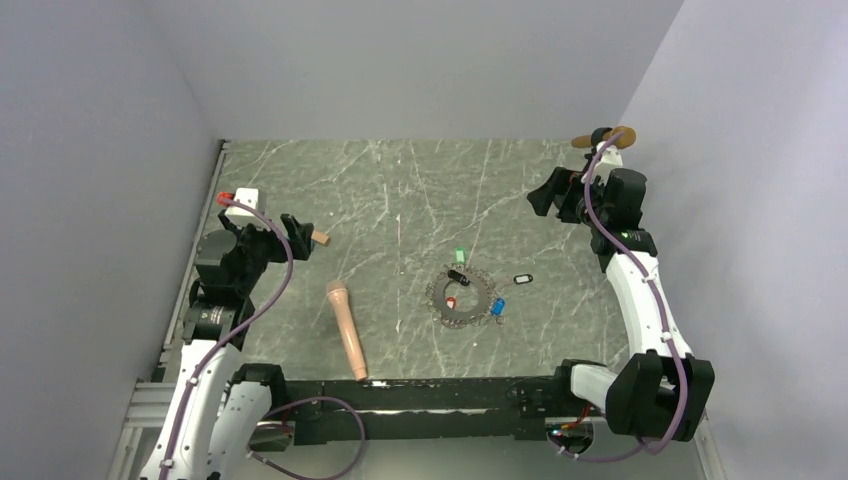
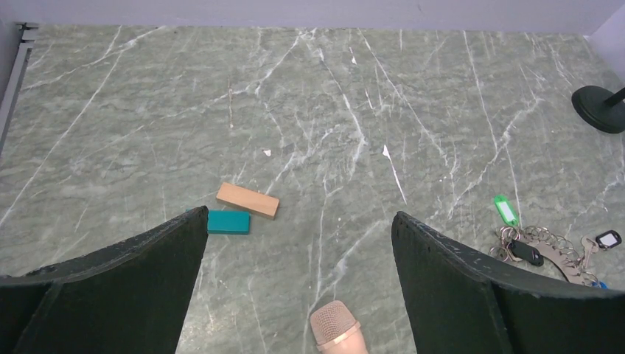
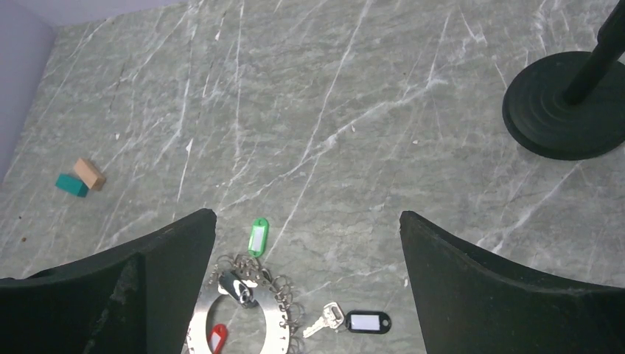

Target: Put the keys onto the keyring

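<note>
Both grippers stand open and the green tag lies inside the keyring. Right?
No: the green tag lies outside the keyring, just beyond its far edge, as the right wrist view shows. The left gripper and right gripper do stand open.

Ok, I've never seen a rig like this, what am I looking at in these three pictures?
These are two robot arms bolted to a green marbled table. One picture looks down from above; the other two come from a camera on each wrist, so the dark shapes at the bottom are the left gripper and the right gripper, both open and holding nothing. On the table lie a metal keyring, small keys with green, black, blue and red tags in and around it, a peach cylinder and two small blocks.
</note>
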Robot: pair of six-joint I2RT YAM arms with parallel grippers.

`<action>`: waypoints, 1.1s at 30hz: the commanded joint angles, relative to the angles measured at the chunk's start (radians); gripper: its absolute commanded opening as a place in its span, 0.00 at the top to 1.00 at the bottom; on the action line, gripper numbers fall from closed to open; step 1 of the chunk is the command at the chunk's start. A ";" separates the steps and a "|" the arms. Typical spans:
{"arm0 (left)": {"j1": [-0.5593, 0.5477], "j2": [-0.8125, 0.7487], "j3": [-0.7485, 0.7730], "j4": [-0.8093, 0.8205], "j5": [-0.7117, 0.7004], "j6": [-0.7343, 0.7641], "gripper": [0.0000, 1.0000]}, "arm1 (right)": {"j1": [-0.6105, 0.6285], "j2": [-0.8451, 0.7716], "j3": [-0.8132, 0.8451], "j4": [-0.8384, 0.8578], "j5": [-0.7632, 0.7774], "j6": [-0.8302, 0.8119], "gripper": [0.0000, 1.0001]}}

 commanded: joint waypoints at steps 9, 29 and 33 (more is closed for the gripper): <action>0.003 -0.011 0.026 0.042 0.070 0.004 0.02 | -0.005 0.005 -0.035 0.069 -0.132 -0.086 0.00; 0.003 0.004 0.029 0.061 0.215 -0.020 0.02 | 0.163 0.315 0.190 -0.905 -0.591 -1.706 0.00; 0.003 0.011 0.033 0.060 0.232 -0.024 0.02 | 0.195 0.250 0.063 -0.688 -0.363 -1.653 0.00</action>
